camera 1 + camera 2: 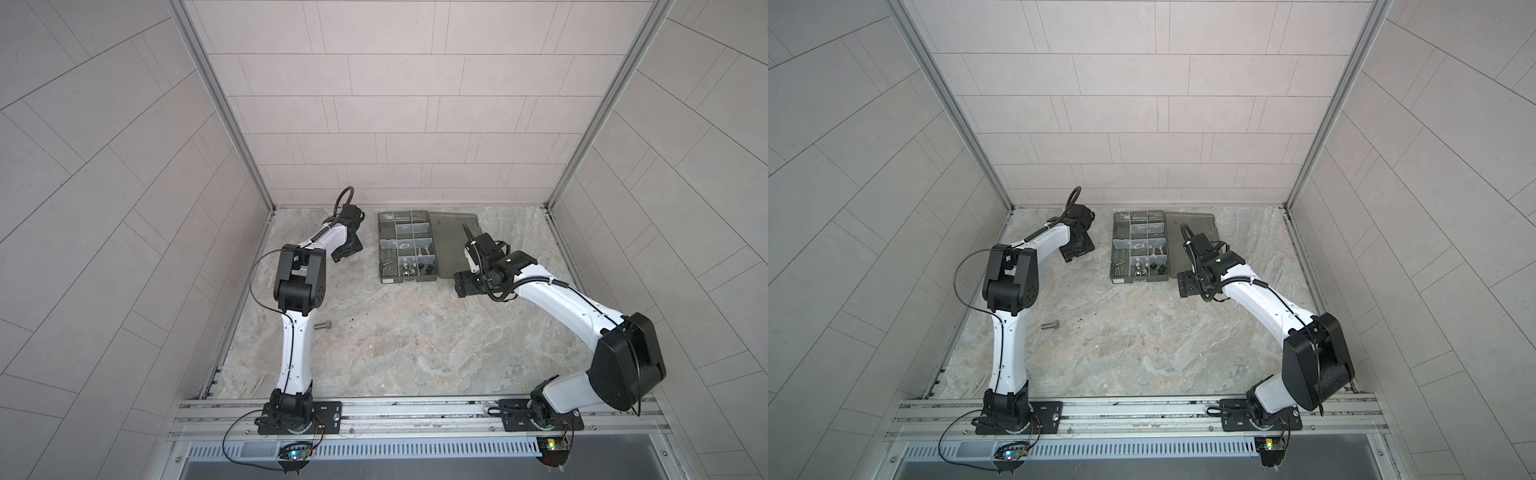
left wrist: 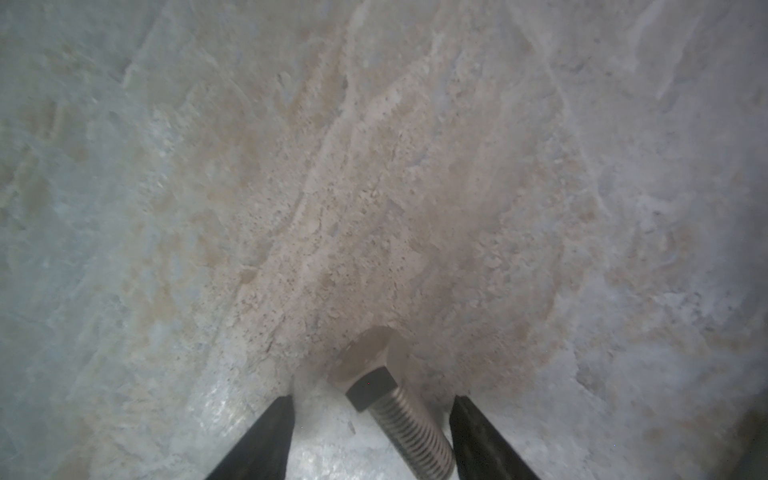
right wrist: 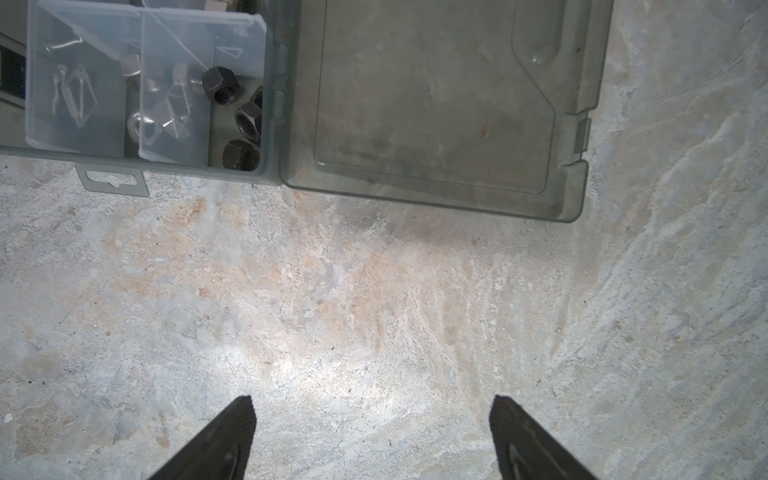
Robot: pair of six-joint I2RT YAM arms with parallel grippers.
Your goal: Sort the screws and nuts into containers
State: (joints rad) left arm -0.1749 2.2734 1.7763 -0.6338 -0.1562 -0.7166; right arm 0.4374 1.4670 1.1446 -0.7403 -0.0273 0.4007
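Left hand point(image 2: 372, 399) stands released, straddling a screw point(image 2: 409, 432) that lies on the tabletop point(image 2: 374, 166), left of the organizer box point(image 1: 409, 281) at mid-frame in a top view. Right hand point(image 3: 372, 401) hangs open near the lid point(image 3: 436, 104).

The left arm point(image 1: 295, 353) and right arm point(image 1: 557, 297) wear white shells, black joint housings and black cables — the right gripper point(image 3: 372, 399) has dark tapered fingers point(image 3: 224, 444).

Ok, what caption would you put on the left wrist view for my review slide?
A hex-head bolt lies on the marbled table between the open jaws of the left tool.
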